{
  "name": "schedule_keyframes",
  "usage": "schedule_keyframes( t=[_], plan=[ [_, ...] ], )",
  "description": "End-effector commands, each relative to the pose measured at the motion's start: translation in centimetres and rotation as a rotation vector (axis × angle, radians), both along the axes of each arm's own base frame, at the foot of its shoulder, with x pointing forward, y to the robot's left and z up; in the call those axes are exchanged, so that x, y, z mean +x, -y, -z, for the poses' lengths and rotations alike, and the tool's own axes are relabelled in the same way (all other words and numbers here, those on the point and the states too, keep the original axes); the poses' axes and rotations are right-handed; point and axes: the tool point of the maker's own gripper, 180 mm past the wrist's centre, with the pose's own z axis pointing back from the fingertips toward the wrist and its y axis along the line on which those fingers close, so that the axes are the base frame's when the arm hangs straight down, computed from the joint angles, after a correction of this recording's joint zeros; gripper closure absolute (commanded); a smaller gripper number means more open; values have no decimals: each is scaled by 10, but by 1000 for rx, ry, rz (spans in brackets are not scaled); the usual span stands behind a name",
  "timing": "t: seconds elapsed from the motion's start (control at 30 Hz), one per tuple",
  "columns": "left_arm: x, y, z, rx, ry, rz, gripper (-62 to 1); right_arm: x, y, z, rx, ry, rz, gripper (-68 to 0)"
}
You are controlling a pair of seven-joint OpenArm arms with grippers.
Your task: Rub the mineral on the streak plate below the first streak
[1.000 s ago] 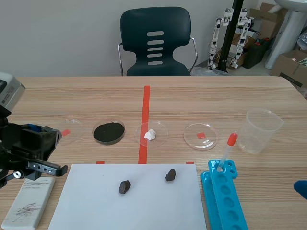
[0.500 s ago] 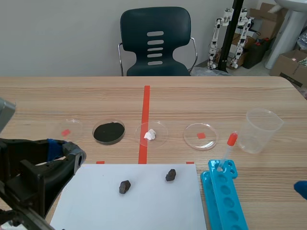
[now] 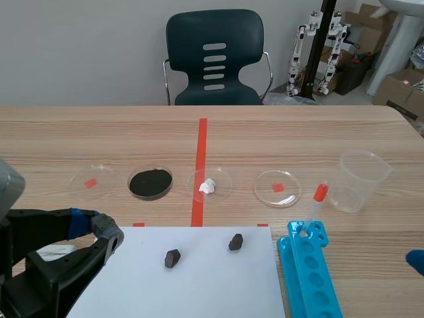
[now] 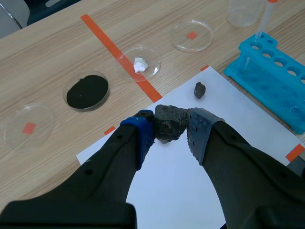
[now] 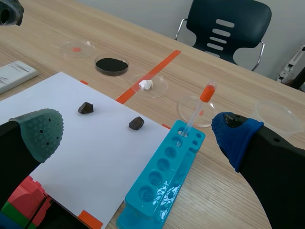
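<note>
left tool (image 4: 171, 132) grips the mineral (image 4: 167, 122) over white paper (image 4: 186, 186).

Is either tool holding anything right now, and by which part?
The left tool pinches a dark mineral chunk by its two opposite sides. The right tool is open and holds nothing.

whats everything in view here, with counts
mineral: 1, dark grey, in the left gripper
loose rocks: 2, dark, on the paper
paper: 1, white, near edge
petri dishes: 4, clear (one with black powder), beyond the paper
cup: 1, clear, right of dishes
tube rack: 1, blue, beside the paper
dropper: 1, orange-red cap, in the rack
streak plate: 1, white, left of the paper
chair: 1, dark, far side
left gripper: 1, black, shut on the mineral
right gripper: 1, black, open
</note>
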Motion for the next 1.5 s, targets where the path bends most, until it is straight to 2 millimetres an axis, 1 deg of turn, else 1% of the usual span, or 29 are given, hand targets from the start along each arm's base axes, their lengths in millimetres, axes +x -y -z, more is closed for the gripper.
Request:
schedule_keyframes(
  t=[0.0,0.27,1.47],
  plan=[
    [3,2,-10,-22,34,-4,-100,4,0,-9,12,35,1,-679],
    [2,0,-5,-2,7,-6,-100,4,0,-9,12,35,1,-679],
    [2,1,-6,-6,11,-6,-100,4,0,-9,12,35,1,-679]
  ],
)
